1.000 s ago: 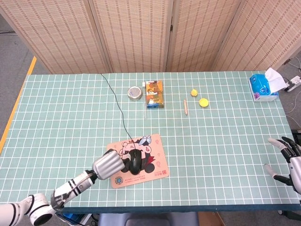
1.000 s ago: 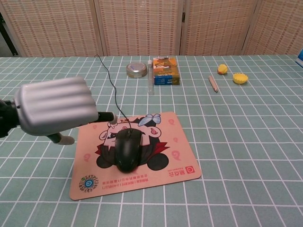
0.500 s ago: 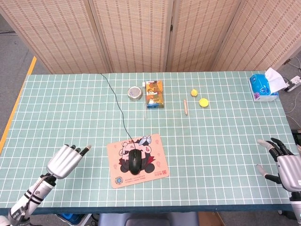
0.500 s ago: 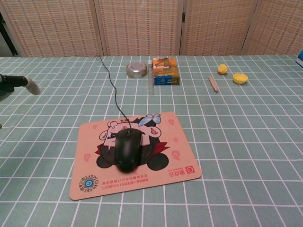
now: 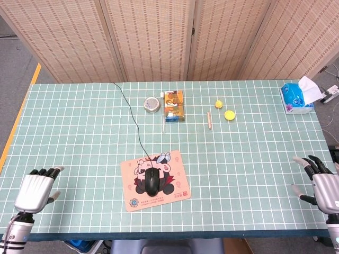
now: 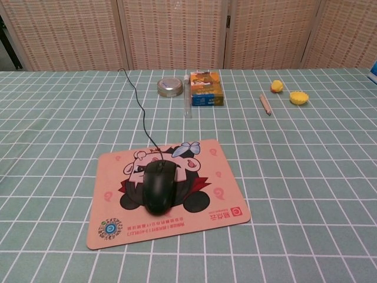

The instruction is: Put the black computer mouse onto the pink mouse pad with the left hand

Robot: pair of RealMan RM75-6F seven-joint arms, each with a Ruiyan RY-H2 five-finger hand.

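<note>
Left hand sits at the near-left corner of the tabletop, well apart from everything else, fingers loosely spread and holding nothing; it shows only in the head view. To its right, the black computer mouse lies flat in the middle of the pink mouse pad, its cable running away toward the far edge. By the look of it, the placement is done.

What could go wrong from here, as a judgement: the cable is the weak spot. If the left arm sweeps back over the pad, or anything catches that cord, the mouse could be dragged off the pad. The pad itself looks thin and light, so a brush against its near corner could slide it, mouse and all.

Farther back stand a round tin, lid on so its contents are hidden, a slim clear tube, and an orange box, closed as far as can be told. Right of these lie a pencil and 2 small yellow pieces. At the far-right corner a blue tissue box has a tissue standing out of its top. Right hand rests at the near-right edge, fingers apart, empty.
</note>
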